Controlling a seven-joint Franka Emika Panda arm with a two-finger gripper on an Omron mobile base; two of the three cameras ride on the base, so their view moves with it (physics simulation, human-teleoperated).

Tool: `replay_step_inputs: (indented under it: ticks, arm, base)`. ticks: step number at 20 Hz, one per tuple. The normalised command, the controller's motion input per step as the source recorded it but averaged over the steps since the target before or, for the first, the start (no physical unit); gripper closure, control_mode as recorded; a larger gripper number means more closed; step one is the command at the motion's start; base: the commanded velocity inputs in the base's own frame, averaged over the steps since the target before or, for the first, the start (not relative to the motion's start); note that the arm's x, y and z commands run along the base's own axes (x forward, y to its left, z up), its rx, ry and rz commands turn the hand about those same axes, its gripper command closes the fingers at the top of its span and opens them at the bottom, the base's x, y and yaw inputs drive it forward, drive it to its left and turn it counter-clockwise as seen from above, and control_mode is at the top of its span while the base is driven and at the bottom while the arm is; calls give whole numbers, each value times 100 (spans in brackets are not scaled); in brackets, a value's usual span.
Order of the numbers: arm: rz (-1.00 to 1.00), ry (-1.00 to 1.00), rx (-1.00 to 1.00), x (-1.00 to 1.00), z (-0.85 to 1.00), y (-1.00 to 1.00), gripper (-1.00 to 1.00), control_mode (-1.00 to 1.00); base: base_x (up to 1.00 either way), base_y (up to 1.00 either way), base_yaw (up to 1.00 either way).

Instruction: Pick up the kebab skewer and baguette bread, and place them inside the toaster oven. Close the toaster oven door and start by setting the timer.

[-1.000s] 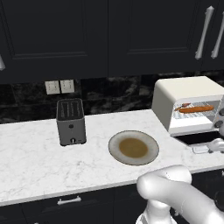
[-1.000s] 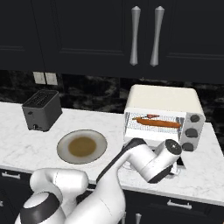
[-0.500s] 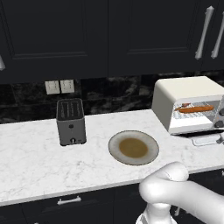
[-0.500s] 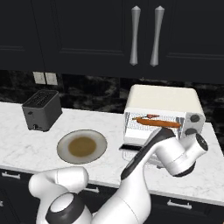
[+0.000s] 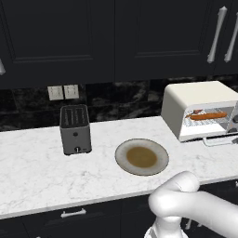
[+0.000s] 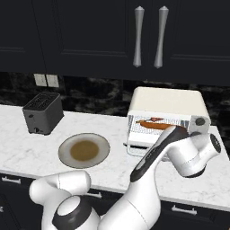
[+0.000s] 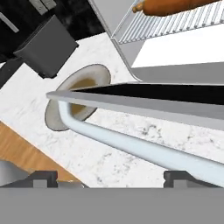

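Toaster oven door [image 7: 144,100] lowered, handle before the spread claw [image 7: 109,177].
The baguette bread [image 5: 208,115] is seen on the rack inside the toaster oven [image 5: 179,108]; nothing is held.

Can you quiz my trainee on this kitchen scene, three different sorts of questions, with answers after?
1. True or false: the toaster oven door is fully shut.
2. Multiple choice: what lies on the rack inside the toaster oven? A) a pizza B) the baguette bread C) a mug
3. Fill in: between the slot toaster and the toaster oven stands a round ____.

Key:
1. False; it hangs open, its silver handle just ahead of the gripper.
2. B
3. plate
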Motion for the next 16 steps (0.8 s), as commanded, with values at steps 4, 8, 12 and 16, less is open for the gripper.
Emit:
replay_step_inputs:
  ticks: [4, 8, 12, 16]
  arm:
    - [-7, -34, -8, 100, 3, 92, -100, -100]
    - [-8, -29, -9, 100, 0, 63, -100, -100]
    - [-6, -24, -8, 100, 1, 45, -100, -100]
    - [-1, -18, -6, 100, 17, 19, -100, -100]
  base:
    - [0, 0, 0]
    - [0, 0, 0]
    - [0, 0, 0]
    - [0, 0, 0]
